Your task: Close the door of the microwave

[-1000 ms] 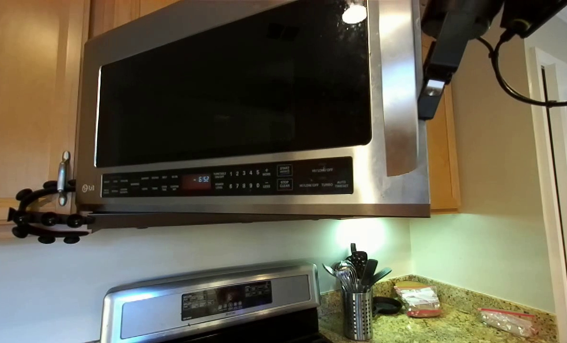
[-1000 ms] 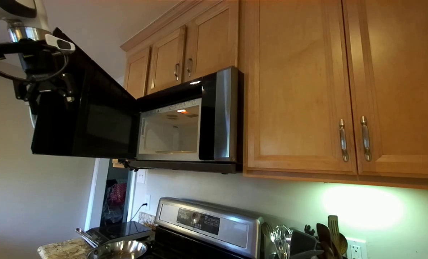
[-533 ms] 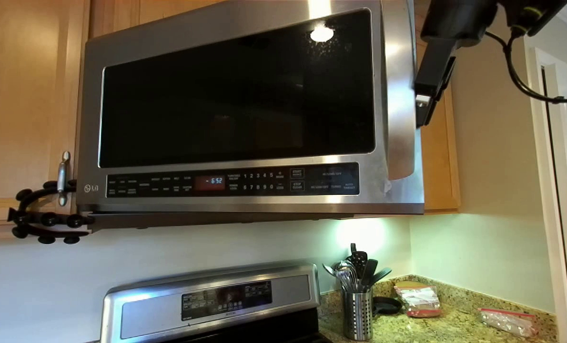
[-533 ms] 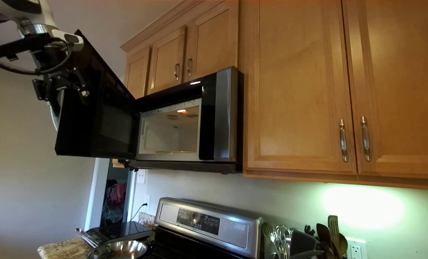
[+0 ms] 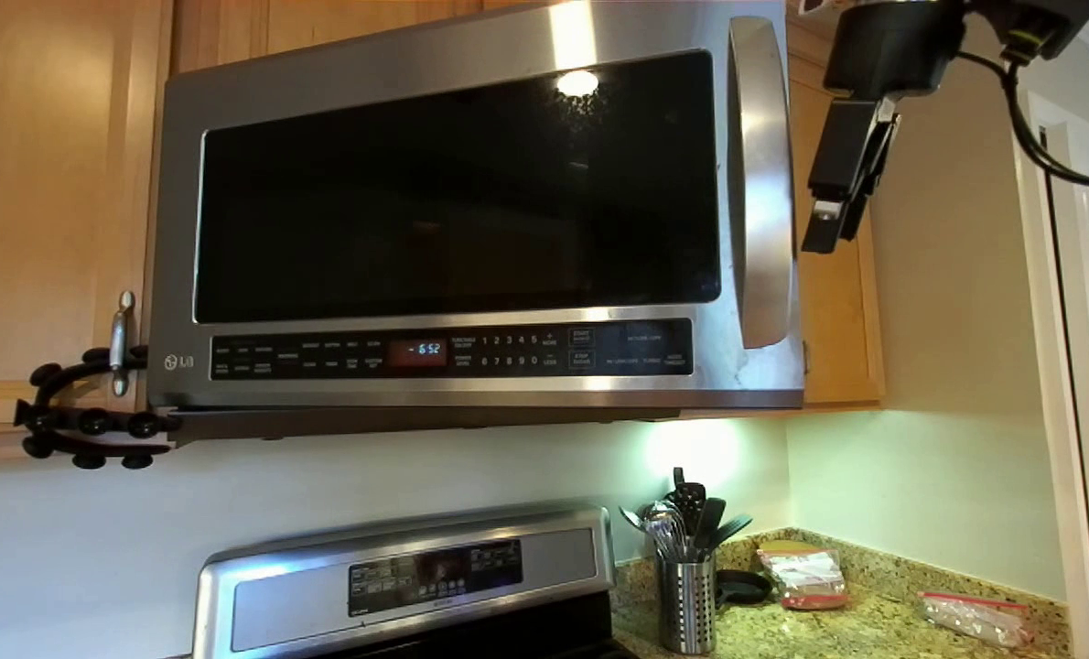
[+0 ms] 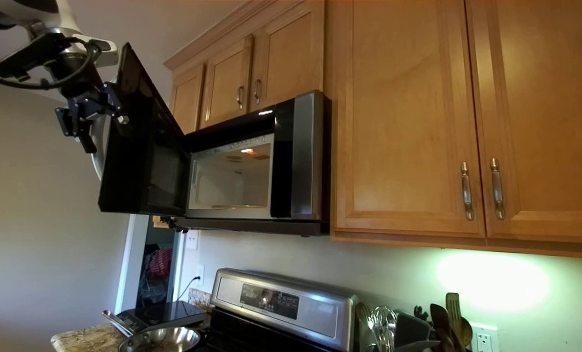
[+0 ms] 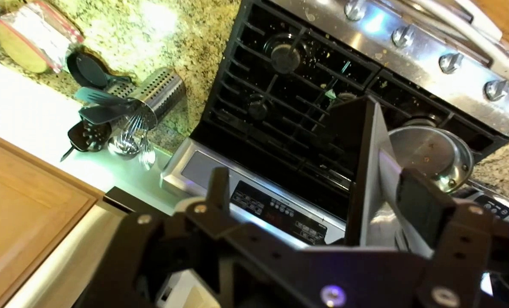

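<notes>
Claw: standing wide, fingers well parted; nothing found in its hold.
Door: open, its free edge between the claw's fingers as the wrist view shows it — contact not determinable.
Handle: just beside the claw, on the door's outer face.
Microwave: beyond the claw, at the door's hinged end; cavity uncovered.
Stove: well below the claw.
Closing step: judged to be the pushing of the door, with much of the swing outstanding.
Next push: calls for pressure on the outer face, following the hinge's arc toward the microwave; the finger on the inner side would need to clear out before the door meets the body.
Swing over the last second: free edge moved inward, the claw travelling with it — in an exterior view a narrow gap now shows between claw and door edge, where the two appeared to meet.
</notes>
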You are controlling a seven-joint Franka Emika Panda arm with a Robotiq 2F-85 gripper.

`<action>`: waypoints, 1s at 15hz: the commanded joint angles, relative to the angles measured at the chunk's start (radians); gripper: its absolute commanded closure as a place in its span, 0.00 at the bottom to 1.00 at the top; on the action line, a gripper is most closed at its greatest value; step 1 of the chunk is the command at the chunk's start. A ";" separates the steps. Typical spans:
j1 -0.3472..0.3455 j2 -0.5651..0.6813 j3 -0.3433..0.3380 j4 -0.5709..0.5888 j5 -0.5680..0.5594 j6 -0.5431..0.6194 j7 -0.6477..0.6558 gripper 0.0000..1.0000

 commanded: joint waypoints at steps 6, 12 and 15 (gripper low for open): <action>0.079 -0.001 0.061 0.054 0.242 -0.149 0.040 0.00; 0.080 0.031 0.164 0.055 0.221 0.070 -0.030 0.54; 0.079 0.050 0.175 0.020 0.153 0.172 -0.034 0.73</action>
